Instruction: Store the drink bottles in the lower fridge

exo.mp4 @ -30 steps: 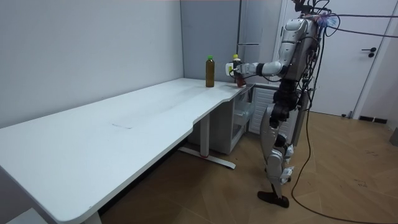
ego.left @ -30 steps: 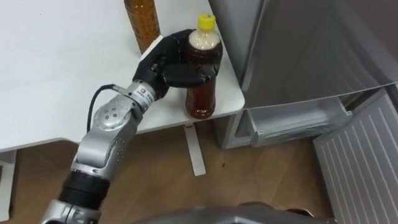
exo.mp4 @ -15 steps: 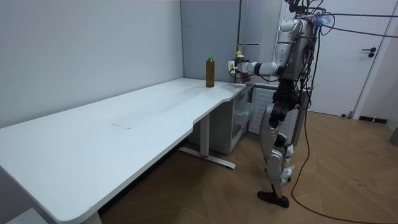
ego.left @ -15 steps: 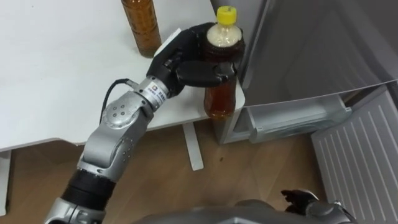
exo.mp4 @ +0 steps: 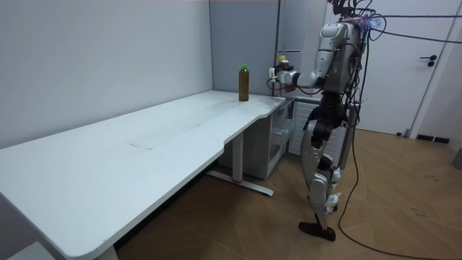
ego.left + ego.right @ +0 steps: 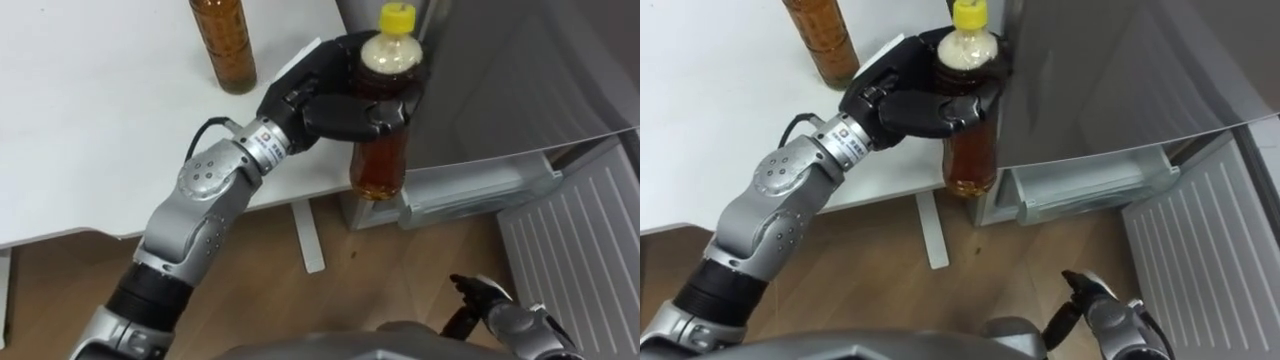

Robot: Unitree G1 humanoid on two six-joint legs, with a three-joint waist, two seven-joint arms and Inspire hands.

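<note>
Left eye view: the yellow-capped clear plastic bottle of brown drink [image 6: 383, 160] is held up off the white table [image 6: 90, 150] edge by the left hand [image 6: 330, 95] — dark fingers [image 6: 352, 117] curled round its upper half.

Yellow-capped bottle [image 6: 381, 166] upright, aloft; brown bottle [image 6: 224, 50] standing on table [image 6: 90, 130].
</note>
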